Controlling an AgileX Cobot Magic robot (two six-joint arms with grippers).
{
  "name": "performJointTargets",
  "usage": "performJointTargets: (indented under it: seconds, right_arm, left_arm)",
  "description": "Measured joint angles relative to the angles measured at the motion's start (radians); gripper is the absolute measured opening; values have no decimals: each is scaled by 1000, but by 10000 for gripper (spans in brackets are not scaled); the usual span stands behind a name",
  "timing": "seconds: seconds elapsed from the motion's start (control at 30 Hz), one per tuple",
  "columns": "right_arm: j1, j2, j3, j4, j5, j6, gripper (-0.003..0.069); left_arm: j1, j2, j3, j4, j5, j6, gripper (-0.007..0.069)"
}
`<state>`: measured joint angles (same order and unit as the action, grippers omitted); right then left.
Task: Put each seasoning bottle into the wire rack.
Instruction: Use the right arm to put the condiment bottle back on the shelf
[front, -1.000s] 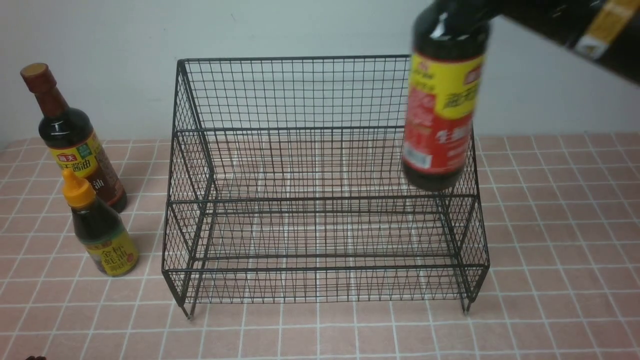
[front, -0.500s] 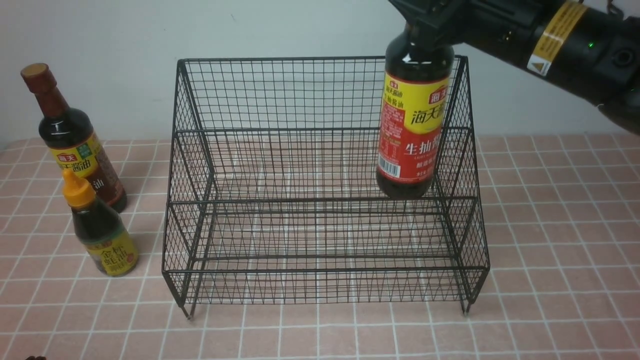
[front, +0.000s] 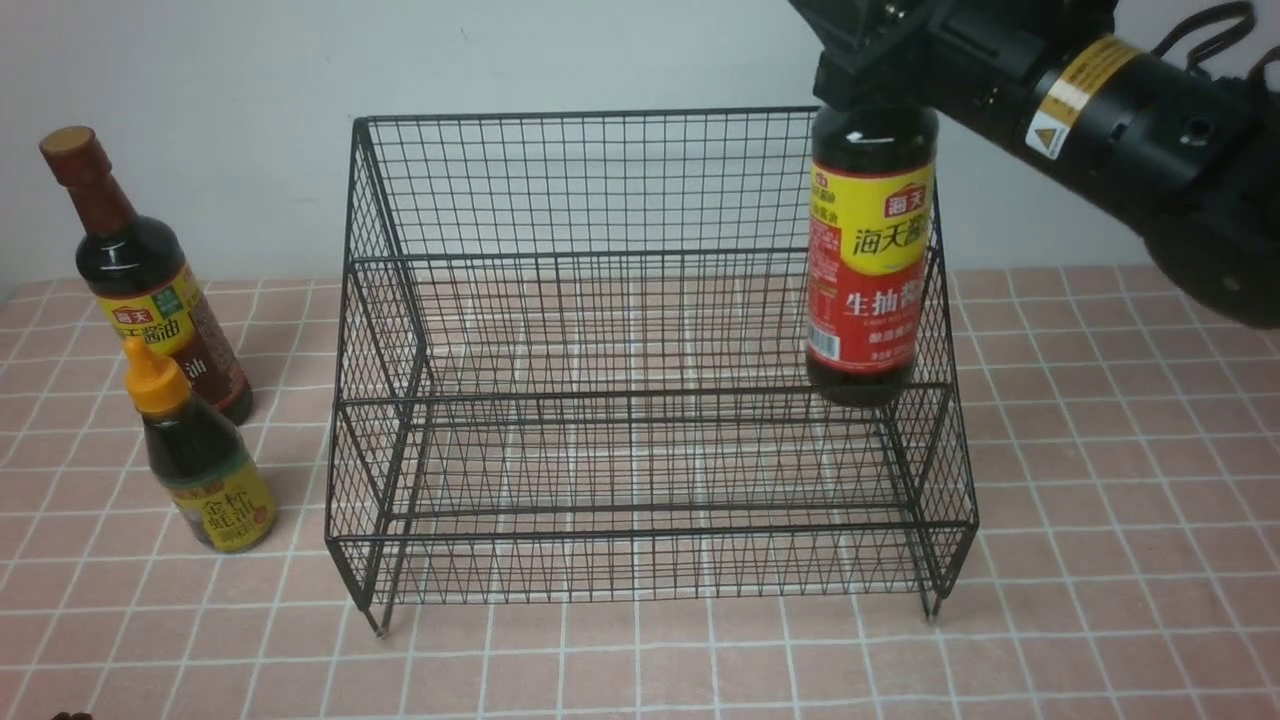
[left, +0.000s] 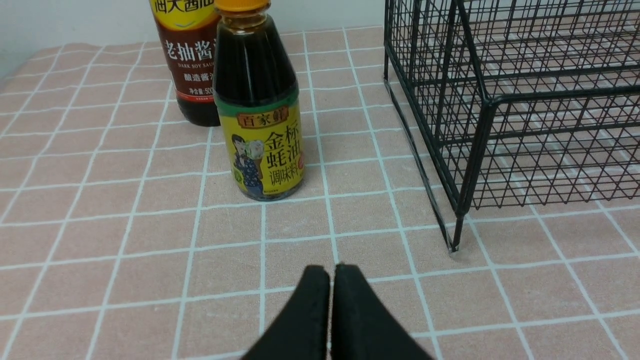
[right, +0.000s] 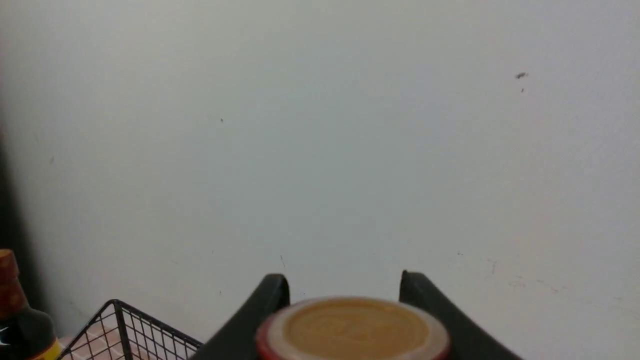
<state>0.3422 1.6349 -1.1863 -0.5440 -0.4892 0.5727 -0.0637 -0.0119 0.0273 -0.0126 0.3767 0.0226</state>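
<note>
While the right gripper (front: 872, 70) pinches its neck, the held tall bottle (front: 870, 270) hangs upright at the right end of the wire rack (front: 590, 117).
Since half a second ago it has shifted rightward along the upper tier, so release looks near; whether its base rests there I cannot tell. Farther off, the left gripper (left: 330, 300), tips pressed together, sits low over the bench (front: 1100, 500). Count: three bottles, one rack. The second tall bottle (front: 150, 290) and short orange-capped bottle (front: 205, 470) wait outside.

We note right arm (front: 1120, 130) extended high, right gripper (right: 345, 282) clamped on tall bottle (front: 870, 270); left gripper (left: 331, 280) closed, low.
</note>
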Motion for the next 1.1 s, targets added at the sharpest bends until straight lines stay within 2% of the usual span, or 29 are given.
performJointTargets:
  seconds: [0.37, 0.6, 0.9, 1.1]
  right_arm:
    - [60, 11, 146, -11, 64, 15, 268]
    - [60, -3, 225, 4, -19, 0, 268]
    - [59, -11, 237, -5, -38, -9, 269]
    - [59, -37, 241, -5, -72, -9, 390]
  left_arm:
    - [0, 0, 0, 0, 0, 0, -7]
    - [0, 0, 0, 0, 0, 0, -7]
    - [0, 0, 0, 0, 0, 0, -7]
    - [0, 0, 0, 0, 0, 0, -7]
